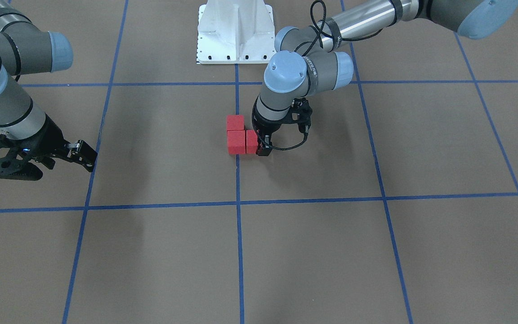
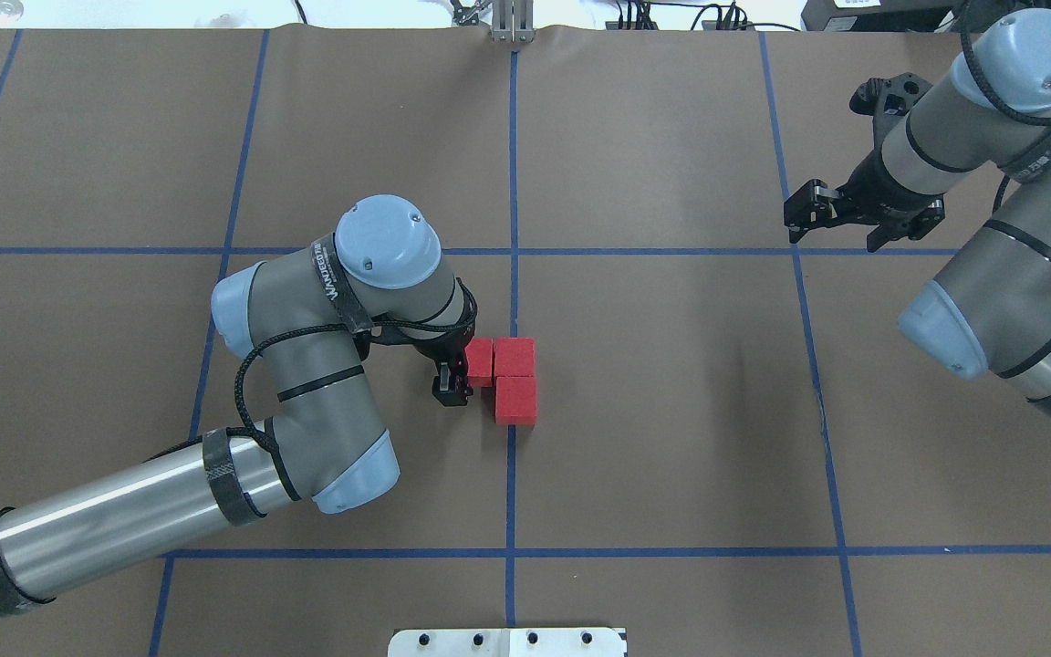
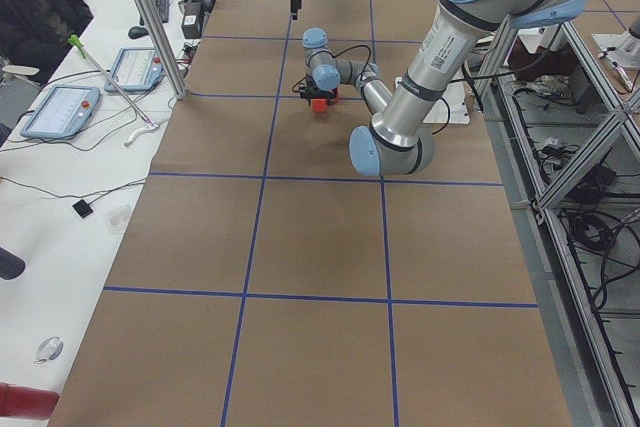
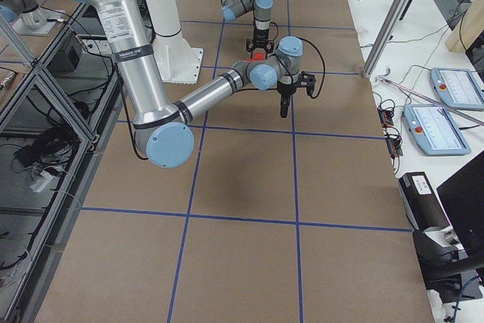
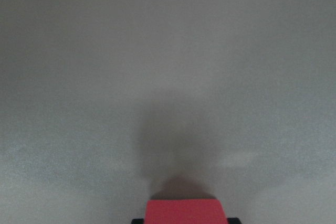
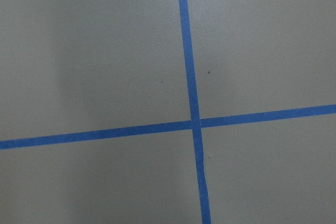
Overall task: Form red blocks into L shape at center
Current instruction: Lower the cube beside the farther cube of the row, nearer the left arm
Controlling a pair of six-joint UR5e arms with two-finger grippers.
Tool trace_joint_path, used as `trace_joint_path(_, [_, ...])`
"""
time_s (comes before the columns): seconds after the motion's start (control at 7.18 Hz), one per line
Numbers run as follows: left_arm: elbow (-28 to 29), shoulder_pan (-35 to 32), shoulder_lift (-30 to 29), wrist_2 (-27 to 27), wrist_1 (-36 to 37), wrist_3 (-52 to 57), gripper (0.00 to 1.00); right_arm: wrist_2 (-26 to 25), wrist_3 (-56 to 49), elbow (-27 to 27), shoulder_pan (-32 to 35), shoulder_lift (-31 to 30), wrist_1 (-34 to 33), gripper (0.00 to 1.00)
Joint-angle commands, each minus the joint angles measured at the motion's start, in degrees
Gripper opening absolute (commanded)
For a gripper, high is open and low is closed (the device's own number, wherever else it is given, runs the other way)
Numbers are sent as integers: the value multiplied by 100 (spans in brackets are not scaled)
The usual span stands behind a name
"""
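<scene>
Brown paper gridded with blue tape (image 3: 265,177) covers the bench (image 3: 320,247); a white desk (image 3: 70,187) at left carries teach pendants (image 3: 62,110).

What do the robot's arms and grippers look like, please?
The left arm and right arm are silver tubes with grey joints, pale blue caps and black bands; one band carries white lettering. A black cable loops along the left arm. The left gripper and right gripper are black, two-fingered.
</scene>
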Motion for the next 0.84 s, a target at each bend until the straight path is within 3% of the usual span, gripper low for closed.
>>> trace_joint_path(0.0, [2,4,-33,-42,35,-18,100,0,26,0,-4,4,0,99])
trace_joint_path(0.7, [-348,-75,185,-69,228,70,100,18,18,17,57,4,0,99])
